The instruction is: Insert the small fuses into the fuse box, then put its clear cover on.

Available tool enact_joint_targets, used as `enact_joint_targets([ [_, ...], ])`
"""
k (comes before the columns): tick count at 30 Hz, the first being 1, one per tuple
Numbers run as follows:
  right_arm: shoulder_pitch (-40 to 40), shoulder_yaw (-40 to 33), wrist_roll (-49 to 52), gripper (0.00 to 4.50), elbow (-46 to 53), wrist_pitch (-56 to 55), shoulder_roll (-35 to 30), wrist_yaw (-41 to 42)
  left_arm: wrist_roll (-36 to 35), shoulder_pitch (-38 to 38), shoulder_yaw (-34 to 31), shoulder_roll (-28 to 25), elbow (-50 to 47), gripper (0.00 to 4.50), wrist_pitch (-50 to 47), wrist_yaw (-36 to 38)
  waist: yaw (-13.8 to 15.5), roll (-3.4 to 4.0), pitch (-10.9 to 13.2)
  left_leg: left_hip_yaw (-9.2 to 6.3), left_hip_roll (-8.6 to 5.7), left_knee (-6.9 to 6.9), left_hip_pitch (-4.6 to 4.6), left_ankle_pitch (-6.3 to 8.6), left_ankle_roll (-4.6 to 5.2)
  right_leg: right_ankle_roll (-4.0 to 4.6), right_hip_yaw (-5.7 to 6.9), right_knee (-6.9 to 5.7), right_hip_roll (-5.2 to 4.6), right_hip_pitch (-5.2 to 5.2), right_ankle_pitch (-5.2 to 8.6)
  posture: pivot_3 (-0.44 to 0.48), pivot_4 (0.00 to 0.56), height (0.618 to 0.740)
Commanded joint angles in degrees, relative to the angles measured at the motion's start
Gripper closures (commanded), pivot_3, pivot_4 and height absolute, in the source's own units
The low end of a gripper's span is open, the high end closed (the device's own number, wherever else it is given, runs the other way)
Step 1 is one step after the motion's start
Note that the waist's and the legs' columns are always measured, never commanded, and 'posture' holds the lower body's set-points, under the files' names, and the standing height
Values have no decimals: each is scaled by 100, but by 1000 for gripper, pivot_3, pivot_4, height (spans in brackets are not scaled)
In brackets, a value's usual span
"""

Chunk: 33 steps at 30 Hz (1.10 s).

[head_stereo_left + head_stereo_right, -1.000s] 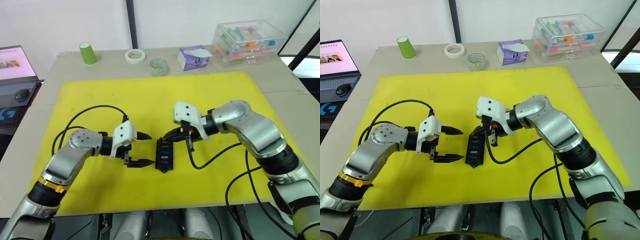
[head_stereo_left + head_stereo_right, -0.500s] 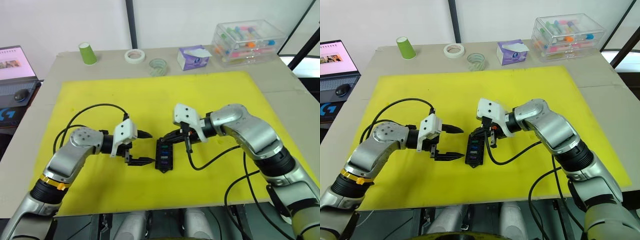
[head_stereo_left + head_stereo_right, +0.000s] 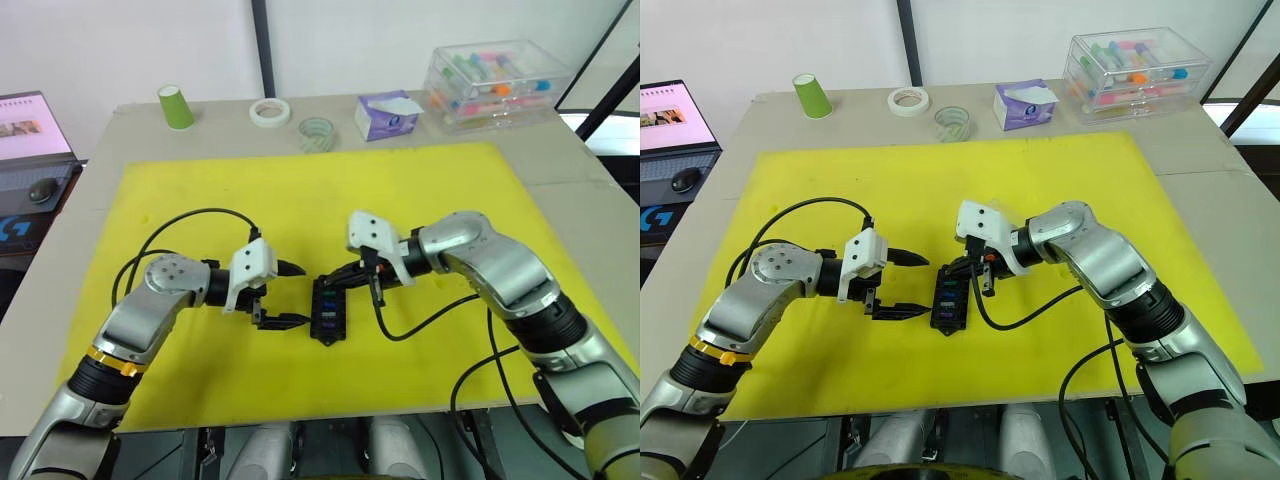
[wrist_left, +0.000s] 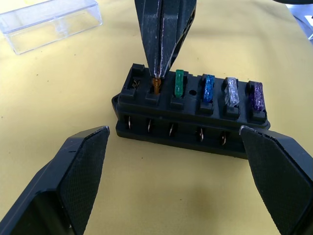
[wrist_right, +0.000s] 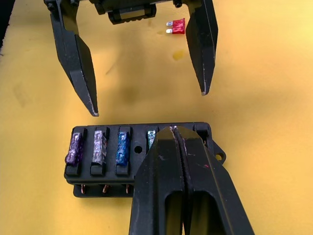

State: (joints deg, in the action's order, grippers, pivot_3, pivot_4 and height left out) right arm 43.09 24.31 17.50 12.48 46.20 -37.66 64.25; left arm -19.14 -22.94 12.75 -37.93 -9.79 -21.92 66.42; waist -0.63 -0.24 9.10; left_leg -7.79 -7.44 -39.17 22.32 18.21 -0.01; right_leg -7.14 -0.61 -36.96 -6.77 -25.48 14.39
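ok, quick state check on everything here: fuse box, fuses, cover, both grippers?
fuse box: on the mat, uncovered, one end slot empty
yellow fuse: partly in its slot, pinched by the right gripper
green, blue, grey-clear, purple fuses: seated
red fuse: loose on the mat
clear cover: off, lying on the mat
right gripper: jaws shut on the yellow fuse
left gripper: jaws open, holding nothing, beside the box

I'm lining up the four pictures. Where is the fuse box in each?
Left eye view: fuse box, mat centre, between both hands.
Right eye view: same spot.
Left wrist view: centre, slots facing up.
Right wrist view: lower left.
Shared landmark: purple fuse in an end slot.
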Motion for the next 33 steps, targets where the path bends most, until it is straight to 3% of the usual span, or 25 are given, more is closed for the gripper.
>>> enact_joint_targets([
  [1,-112,202,-172,4484,-74,-71,-41,45,18,-47,-10,10,-99,0,98,38,1,0,0,0,0,0,0,0,0,0,0,0,0,0,0,0,150,740],
  [26,-40,1365,-896,4484,-272,672,-194,238,-7,58,-47,17,-195,0,78,-37,16,-14,-66,-6,0,4,-24,1,1,0,1,0,0,23,0,0,150,740],
  [33,-69,1428,-978,4484,-202,786,-167,248,-11,70,-44,19,-218,0,72,-36,89,-16,-92,-16,3,30,-97,7,8,0,1,59,8,113,1,0,150,740],
])
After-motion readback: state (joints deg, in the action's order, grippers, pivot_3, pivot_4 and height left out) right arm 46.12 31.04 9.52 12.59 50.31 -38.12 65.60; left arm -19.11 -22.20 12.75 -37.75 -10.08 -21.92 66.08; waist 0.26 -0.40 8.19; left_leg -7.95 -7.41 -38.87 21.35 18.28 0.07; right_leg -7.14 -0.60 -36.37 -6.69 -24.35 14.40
